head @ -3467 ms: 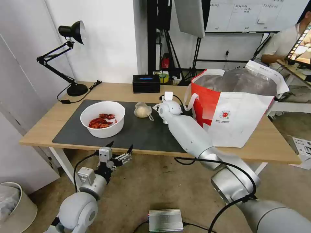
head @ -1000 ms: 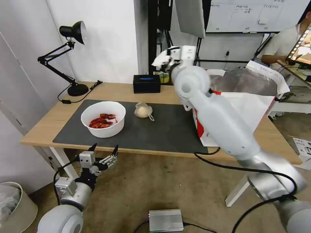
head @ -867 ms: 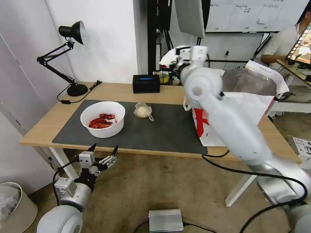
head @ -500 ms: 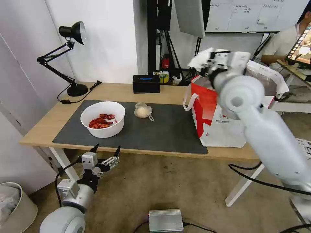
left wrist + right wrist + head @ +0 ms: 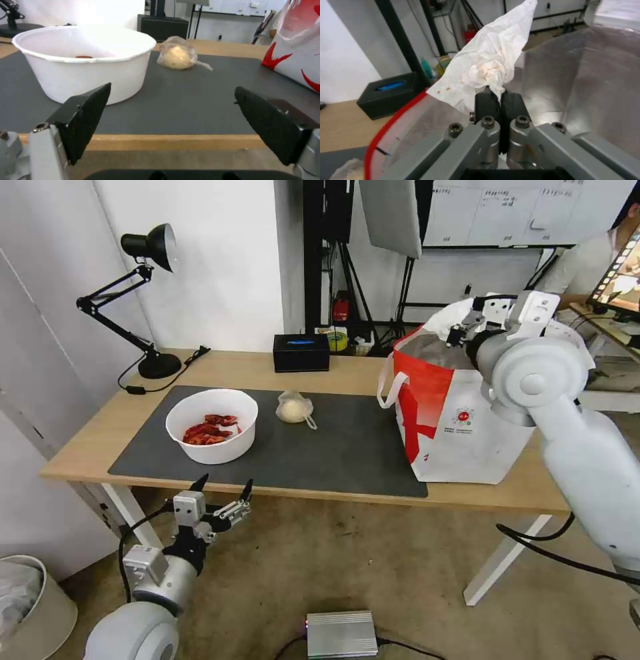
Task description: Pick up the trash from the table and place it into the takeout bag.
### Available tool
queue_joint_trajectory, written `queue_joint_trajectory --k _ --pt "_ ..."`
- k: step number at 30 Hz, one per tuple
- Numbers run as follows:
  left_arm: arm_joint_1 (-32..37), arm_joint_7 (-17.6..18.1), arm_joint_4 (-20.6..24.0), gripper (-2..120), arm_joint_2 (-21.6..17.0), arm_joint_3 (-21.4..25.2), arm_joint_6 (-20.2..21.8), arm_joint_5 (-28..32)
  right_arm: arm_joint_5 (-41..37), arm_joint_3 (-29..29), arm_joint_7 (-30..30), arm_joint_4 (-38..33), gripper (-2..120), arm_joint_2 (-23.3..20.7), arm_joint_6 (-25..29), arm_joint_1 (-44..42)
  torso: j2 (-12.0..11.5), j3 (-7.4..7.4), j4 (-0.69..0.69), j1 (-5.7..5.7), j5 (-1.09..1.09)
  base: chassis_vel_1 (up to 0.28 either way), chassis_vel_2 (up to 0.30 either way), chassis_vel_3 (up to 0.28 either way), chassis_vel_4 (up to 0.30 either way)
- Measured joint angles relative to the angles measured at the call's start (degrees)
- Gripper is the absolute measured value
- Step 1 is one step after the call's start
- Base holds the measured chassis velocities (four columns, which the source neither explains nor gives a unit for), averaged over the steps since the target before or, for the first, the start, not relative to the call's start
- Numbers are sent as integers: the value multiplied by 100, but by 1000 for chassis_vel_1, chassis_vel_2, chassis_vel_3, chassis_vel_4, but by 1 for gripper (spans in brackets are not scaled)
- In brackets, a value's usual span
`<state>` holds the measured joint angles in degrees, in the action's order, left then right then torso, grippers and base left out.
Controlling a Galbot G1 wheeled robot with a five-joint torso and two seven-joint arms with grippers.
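My right gripper [image 5: 460, 332] [image 5: 500, 96] is shut on the crumpled white tissue [image 5: 486, 67] [image 5: 448, 319], holding it over the open mouth of the takeout bag [image 5: 460, 427] with its foil lining [image 5: 586, 82]. On the dark mat [image 5: 333, 453] of the table [image 5: 247, 367] stand the white bowl [image 5: 212, 425] [image 5: 83, 60] of red crayfish shells and the small clear bag of beige stuff [image 5: 294, 408] [image 5: 176, 56]. My left gripper [image 5: 223, 492] [image 5: 173, 120] is held open in front of the table's front edge, above the height of its top, near the bowl.
A black box [image 5: 301, 352] sits at the table's back edge, left of the bag. A black desk lamp [image 5: 150, 300] stands at the back left corner. On the floor lie a silver box [image 5: 341, 633] and a bin [image 5: 33, 607].
My right arm has swung up and rightward from the mat with the tissue, ending over the bag's mouth. The left arm shifted only slightly.
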<state>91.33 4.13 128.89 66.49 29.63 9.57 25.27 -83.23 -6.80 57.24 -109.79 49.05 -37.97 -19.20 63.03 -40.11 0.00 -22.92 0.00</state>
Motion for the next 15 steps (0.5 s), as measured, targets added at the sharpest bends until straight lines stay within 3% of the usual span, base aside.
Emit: queue_joint_trajectory --k 15 --pt "-97 5 -44 100 30 -134 2 -12 -372 -212 231 -112 0 -302 97 -227 0 0 0 0 0 0 0 0 0"
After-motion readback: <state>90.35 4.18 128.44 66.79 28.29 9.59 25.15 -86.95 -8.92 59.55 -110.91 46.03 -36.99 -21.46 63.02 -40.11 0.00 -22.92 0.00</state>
